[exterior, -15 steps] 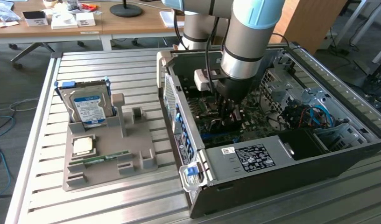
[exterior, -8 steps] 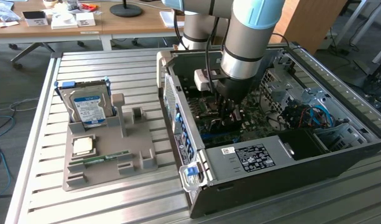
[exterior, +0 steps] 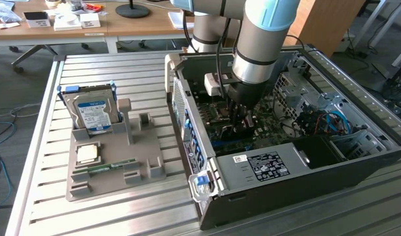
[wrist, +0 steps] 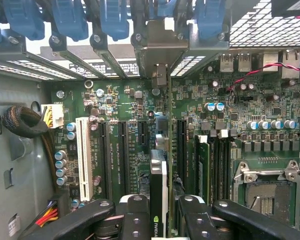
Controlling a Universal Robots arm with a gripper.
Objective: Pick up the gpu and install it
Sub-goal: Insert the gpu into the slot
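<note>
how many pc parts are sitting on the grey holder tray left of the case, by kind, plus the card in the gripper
hard drive: 1
cpu chip: 1
ram stick: 1
gpu, edge-on in the gripper over the motherboard: 1
total: 4

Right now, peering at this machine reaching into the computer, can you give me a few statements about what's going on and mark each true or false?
1. The end effector is shut on the gpu. True.
2. The gpu is held edge-on above the motherboard inside the computer case. True.
3. The hard drive lies inside the case. False: it stands upright in the grey holder on the table.
4. The holder is at the exterior view's right of the case. False: it is at the left.
</note>
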